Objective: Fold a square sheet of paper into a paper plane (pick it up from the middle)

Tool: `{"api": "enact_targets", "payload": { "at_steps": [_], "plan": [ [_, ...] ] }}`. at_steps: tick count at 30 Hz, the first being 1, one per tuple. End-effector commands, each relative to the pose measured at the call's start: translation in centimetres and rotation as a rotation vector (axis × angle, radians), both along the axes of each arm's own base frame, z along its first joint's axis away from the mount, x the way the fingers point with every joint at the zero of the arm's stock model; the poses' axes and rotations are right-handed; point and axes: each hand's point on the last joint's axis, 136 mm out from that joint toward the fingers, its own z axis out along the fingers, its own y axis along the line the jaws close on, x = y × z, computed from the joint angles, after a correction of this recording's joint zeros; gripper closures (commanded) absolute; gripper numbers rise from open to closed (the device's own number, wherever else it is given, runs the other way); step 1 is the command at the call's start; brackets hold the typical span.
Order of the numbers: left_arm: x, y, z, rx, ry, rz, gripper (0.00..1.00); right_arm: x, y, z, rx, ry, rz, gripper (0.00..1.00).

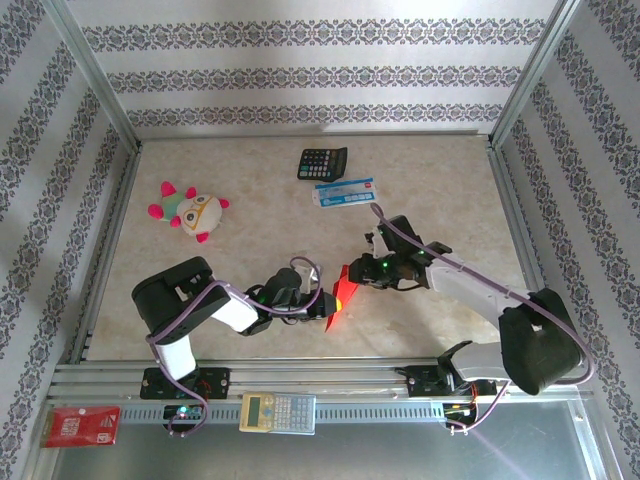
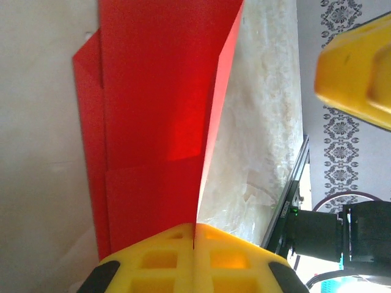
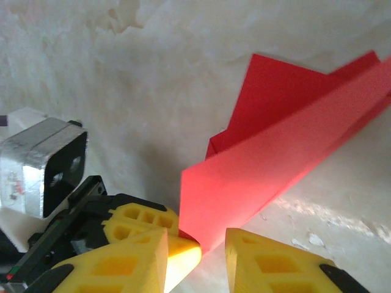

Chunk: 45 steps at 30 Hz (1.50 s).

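Partly folded square sheet of paper (image 1: 341,292), splayed in a V, mid-tabletop (image 1: 260,215) between both arms. Clamped at one end by left gripper (image 2: 194,235), jaws together on it. Right gripper (image 3: 197,244): jaws apart, empty above the paper. Probably mid-crease. Next: close right, flatten fold without tearing.

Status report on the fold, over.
Left gripper shut on the folded red paper. Right gripper open, jaws empty above it. Calculator and plush toy far back, clear.
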Motion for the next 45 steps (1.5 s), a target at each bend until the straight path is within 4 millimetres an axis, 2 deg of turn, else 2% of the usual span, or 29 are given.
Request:
{"api": "enact_targets", "payload": {
  "at_steps": [1,10,14,18,22,26,31,35,39,42,45],
  "plan": [
    [0.7,0.0,1.1,-0.082,0.003,0.022,1.00,0.8,0.7,0.1,-0.029,-0.049,0.041,0.70],
    [0.8,0.5,0.8,-0.100,0.022,0.036,1.00,0.8,1.8,-0.7,-0.041,-0.044,0.085,0.71],
    [0.9,0.4,1.0,-0.071,0.012,0.023,1.00,0.7,1.4,-0.6,-0.054,-0.054,0.080,0.71],
    [0.9,0.5,1.4,-0.018,-0.034,0.005,1.00,0.7,-0.2,0.0,-0.094,-0.050,0.031,0.68],
    [0.9,0.5,1.6,0.043,-0.087,-0.030,1.00,0.7,-0.4,0.6,-0.099,-0.047,-0.038,0.64],
    [1.0,1.0,1.3,0.147,-0.146,-0.050,1.00,0.3,-0.9,0.0,-0.091,0.013,-0.137,0.59],
    [1.0,1.7,1.0,0.323,-0.237,-0.074,1.00,0.2,-3.4,-0.8,-0.113,0.029,-0.285,0.63],
    [1.0,1.7,1.1,0.329,-0.238,-0.067,1.00,0.0,-5.6,-2.0,-0.161,0.033,-0.360,0.67],
    [0.6,0.7,1.3,0.306,-0.247,-0.095,1.00,0.5,-3.8,-3.5,-0.091,0.053,-0.333,0.70],
    [0.4,0.3,1.0,0.294,-0.241,-0.105,1.00,1.4,-2.2,-3.7,-0.046,0.038,-0.307,0.73],
    [0.2,-0.1,1.0,0.292,-0.253,-0.118,0.99,1.9,-1.5,-4.2,-0.041,0.037,-0.293,0.76]
  ]
}}
